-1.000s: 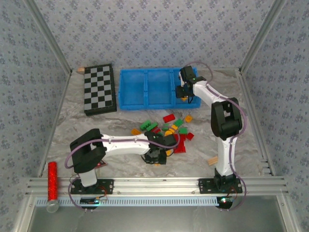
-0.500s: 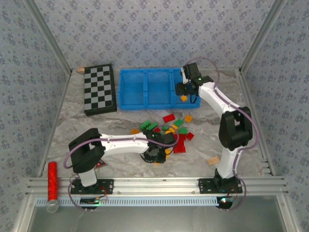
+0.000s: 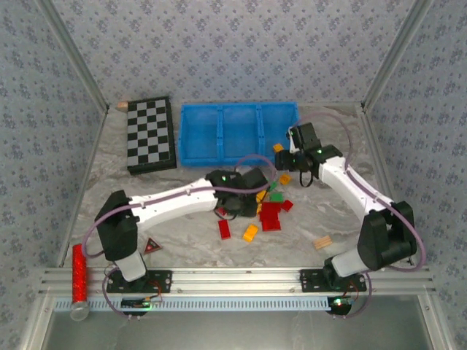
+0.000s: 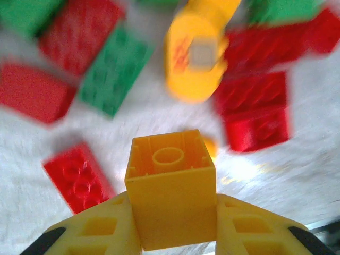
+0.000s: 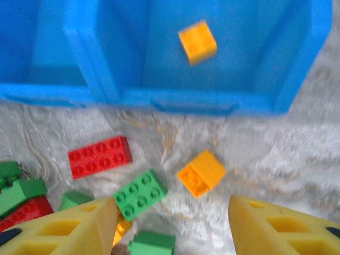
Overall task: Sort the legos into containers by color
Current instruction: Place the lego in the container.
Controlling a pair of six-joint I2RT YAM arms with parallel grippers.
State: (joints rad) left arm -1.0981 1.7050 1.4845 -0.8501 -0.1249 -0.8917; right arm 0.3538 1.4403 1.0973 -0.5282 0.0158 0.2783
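Yellow fingers (image 4: 90,231) of the left gripper (image 4: 171,223) are clamped on a square orange-yellow brick (image 4: 171,186), held over the loose legos (image 3: 268,210) on the marbled table (image 3: 182,240). The right gripper (image 5: 170,223) stands open with nothing between its fingers. It is over scattered bricks just in front of the blue tray (image 5: 175,101), whose right compartment holds one orange brick (image 5: 197,42).

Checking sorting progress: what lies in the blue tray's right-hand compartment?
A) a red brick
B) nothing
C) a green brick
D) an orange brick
D: the right wrist view shows one orange brick lying on that compartment's floor in the blue tray.
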